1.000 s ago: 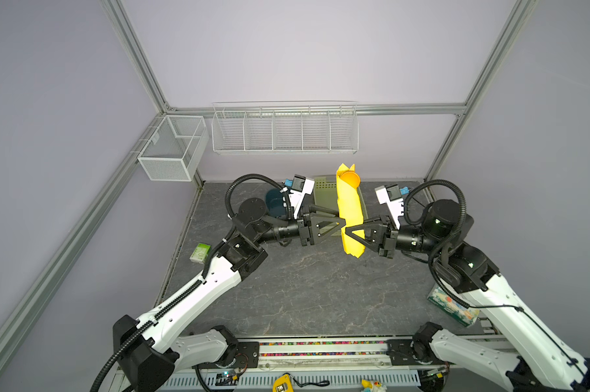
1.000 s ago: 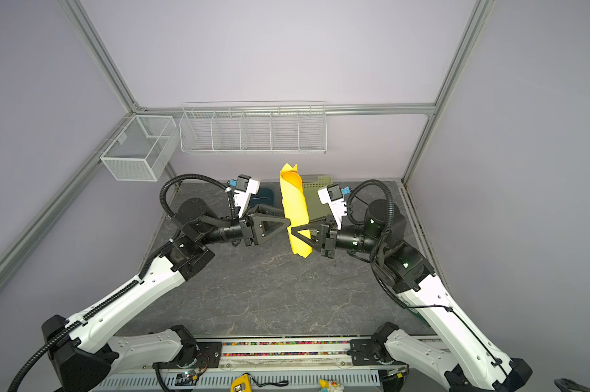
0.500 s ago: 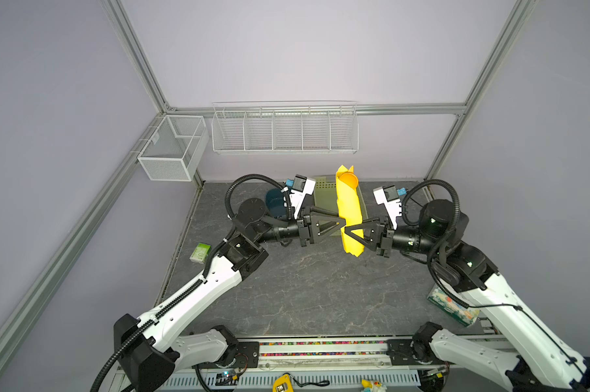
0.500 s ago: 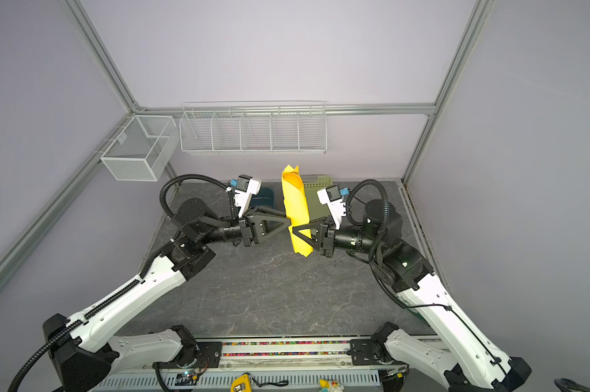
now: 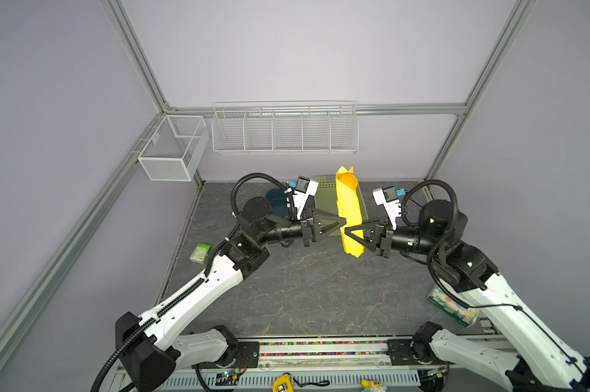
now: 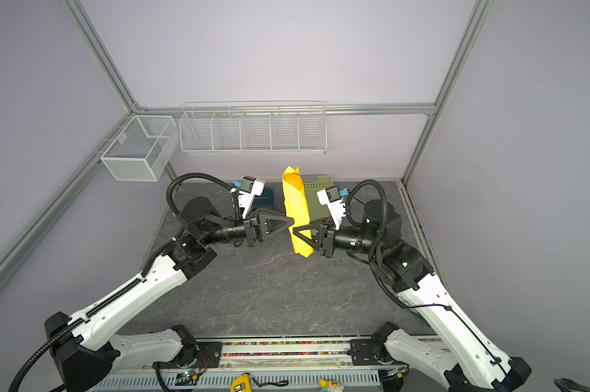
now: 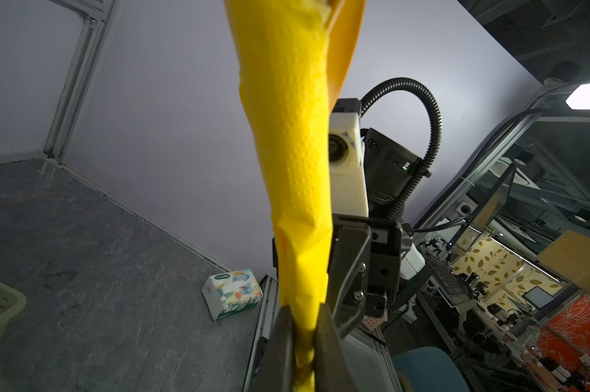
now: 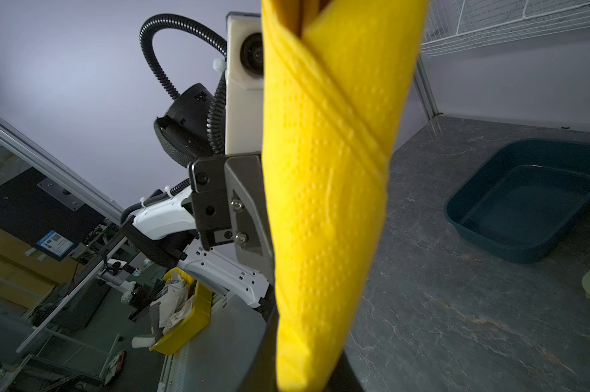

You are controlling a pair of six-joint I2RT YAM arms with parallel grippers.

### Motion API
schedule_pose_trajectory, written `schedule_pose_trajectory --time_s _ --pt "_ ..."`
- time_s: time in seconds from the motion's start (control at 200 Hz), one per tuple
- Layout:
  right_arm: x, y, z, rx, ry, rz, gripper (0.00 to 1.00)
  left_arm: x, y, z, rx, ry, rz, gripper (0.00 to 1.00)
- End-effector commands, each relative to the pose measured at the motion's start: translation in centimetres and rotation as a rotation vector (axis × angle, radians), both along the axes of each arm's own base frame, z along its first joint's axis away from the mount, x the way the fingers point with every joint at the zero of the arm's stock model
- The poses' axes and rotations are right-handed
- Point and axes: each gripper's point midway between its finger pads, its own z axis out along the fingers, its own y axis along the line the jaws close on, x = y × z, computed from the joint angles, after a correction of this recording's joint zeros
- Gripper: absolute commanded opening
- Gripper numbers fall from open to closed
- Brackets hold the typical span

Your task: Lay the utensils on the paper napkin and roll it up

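Above the middle of the dark table (image 5: pixel 303 292), two arms meet tip to tip from left and right. Between them the napkin (image 5: pixel 349 207) is held upright as a roll. On its left edge the left pincer (image 5: pixel 343 223) is pressed together, pinching the paper. Just lower, the right pincer (image 5: pixel 348 234) grips the same roll, one finger crossing in front of it. Wrapped inside are the utensils (image 5: pixel 349 180); only an orange bowl shows at the roll's top. Far behind lie a green basket (image 5: pixel 324 193) and, to its left, a blue tray (image 5: pixel 276 203), partly hidden by the left arm. A tissue pack (image 5: pixel 451 305) sits near right, and a small packet (image 5: pixel 200 253) at the left edge.
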Motion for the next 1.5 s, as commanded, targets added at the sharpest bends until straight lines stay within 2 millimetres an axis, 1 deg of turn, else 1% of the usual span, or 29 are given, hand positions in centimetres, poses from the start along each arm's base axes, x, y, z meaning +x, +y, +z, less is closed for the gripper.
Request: schedule_pose_trajectory --time_s 0.0,0.095,0.16,0.26,0.34,0.46,0.56,0.675,0.805,1.085,1.17,1.235,1.41,1.45,1.495 --pt "0.4 -0.2 -0.2 -0.008 -0.019 -0.018 0.16 -0.8 -0.1 1.5 -0.025 -0.04 -0.028 0.01" --pt "0.4 -0.2 -0.2 -0.009 -0.017 -0.019 0.2 -0.8 -0.1 1.5 -0.025 -0.054 -0.027 0.0" --pt "0.3 -0.2 -0.1 -0.006 -0.01 -0.02 0.24 -0.9 0.0 1.5 -0.024 -0.069 -0.027 0.0" --pt "0.1 -0.2 0.4 0.007 -0.003 -0.013 0.31 -1.1 0.0 1.5 -0.023 -0.093 -0.038 0.0" --pt "0.1 -0.3 0.9 0.02 -0.004 -0.014 0.35 -1.5 0.0 1.5 -0.029 -0.106 -0.055 0.0" --pt "0.2 -0.6 1.8 0.042 -0.002 -0.018 0.36 -1.9 0.1 1.5 -0.03 -0.116 -0.08 0.0" --pt "-0.1 -0.8 3.0 0.072 -0.007 0.002 0.36 -2.1 0.2 1.3 -0.026 -0.122 -0.085 0.0" --pt "-0.5 -0.9 4.1 0.099 -0.016 0.028 0.34 -2.2 0.3 1.2 -0.02 -0.124 -0.082 0.0" --pt "-1.1 -0.7 4.3 0.106 -0.016 0.069 0.3 -2.3 0.4 1.2 -0.019 -0.128 -0.081 0.0" --pt "-0.9 -0.8 4.2 0.1 -0.02 0.056 0.1 -2.1 0.5 0.9 0.005 -0.121 -0.062 0.0" --pt "-0.8 -0.9 4.3 0.1 -0.028 0.046 0.08 -2.0 0.5 0.7 0.009 -0.111 -0.057 0.17" --pt "-0.8 -0.9 4.3 0.1 -0.03 0.044 0.07 -2.0 0.5 0.4 0.013 -0.1 -0.059 0.24" --pt "-0.6 -1.0 4.2 0.097 -0.031 0.034 0.07 -2.0 0.2 -0.1 0.019 -0.078 -0.082 0.26" --pt "-0.6 -1.0 4.1 0.095 -0.029 0.034 0.06 -2.1 0.2 0.0 0.015 -0.083 -0.084 0.24" --pt "-0.6 -0.9 3.9 0.089 -0.024 0.033 0.06 -2.1 0.2 0.1 0.012 -0.086 -0.081 0.2"
